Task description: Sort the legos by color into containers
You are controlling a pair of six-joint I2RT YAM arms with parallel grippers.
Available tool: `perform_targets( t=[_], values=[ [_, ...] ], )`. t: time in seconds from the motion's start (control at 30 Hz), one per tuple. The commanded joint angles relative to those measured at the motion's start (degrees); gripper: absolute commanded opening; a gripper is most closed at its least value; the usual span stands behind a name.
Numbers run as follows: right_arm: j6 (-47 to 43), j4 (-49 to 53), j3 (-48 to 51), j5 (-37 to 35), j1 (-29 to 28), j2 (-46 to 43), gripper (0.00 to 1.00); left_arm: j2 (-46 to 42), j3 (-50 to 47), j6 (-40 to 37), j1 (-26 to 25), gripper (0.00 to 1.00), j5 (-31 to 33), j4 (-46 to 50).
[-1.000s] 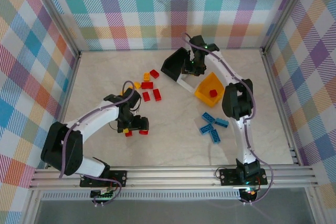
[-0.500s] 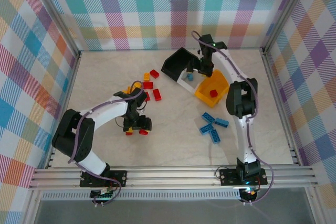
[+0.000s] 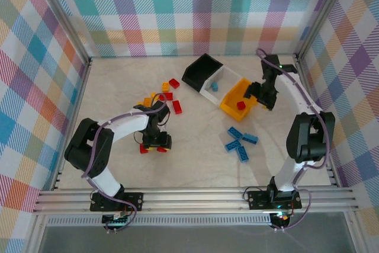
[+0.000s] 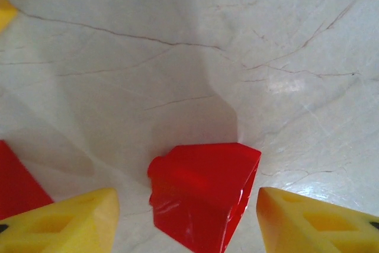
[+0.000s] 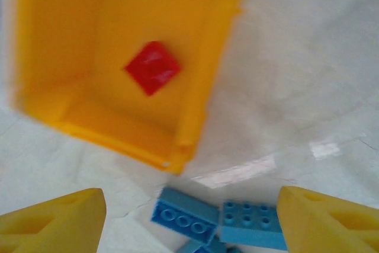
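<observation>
Early stage, most bricks unsorted.
- Orange bin (image 3: 234, 93) just ahead of right gripper (image 5: 190, 198): one red brick (image 5: 152, 67) inside.
- White bin (image 3: 207, 92) beyond: one blue brick (image 3: 214, 86).
- Black bin (image 3: 201, 66): contents unclear (interior dark).
- Right jaws apart, empty; blue legos (image 3: 240, 141) loose beneath.
- Left gripper (image 3: 155, 141): jaws apart, straddling red lego (image 4: 201, 199), not clamped.
- Red-yellow scatter (image 3: 163, 96) beyond it, unsorted.
</observation>
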State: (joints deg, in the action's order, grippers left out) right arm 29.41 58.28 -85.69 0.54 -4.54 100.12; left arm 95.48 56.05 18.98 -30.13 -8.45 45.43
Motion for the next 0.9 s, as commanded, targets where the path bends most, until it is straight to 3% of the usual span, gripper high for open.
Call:
perform_targets(
  t=[0.0, 0.23, 0.6, 0.87],
  values=[
    [0.3, -3.0, 0.9, 3.4, 0.6, 1.5, 0.75, 1.3, 1.9, 0.0, -1.9, 0.57, -0.5, 0.2],
    [-0.6, -5.5, -3.9, 5.9, 1.0, 11.0, 0.67, 1.6, 1.7, 0.6, -3.6, 0.43, -0.7, 0.9],
    [-6.5, -6.6, -4.2, 6.9, 1.0, 15.4, 0.28, -1.2, 1.8, 1.7, -3.6, 0.35, -0.7, 1.9],
    [-11.3, -6.9, -0.1, 6.6, 0.9, 11.7, 0.26, -0.3, 9.4, 0.7, -3.7, 0.34, -2.7, 3.9]
  ],
)
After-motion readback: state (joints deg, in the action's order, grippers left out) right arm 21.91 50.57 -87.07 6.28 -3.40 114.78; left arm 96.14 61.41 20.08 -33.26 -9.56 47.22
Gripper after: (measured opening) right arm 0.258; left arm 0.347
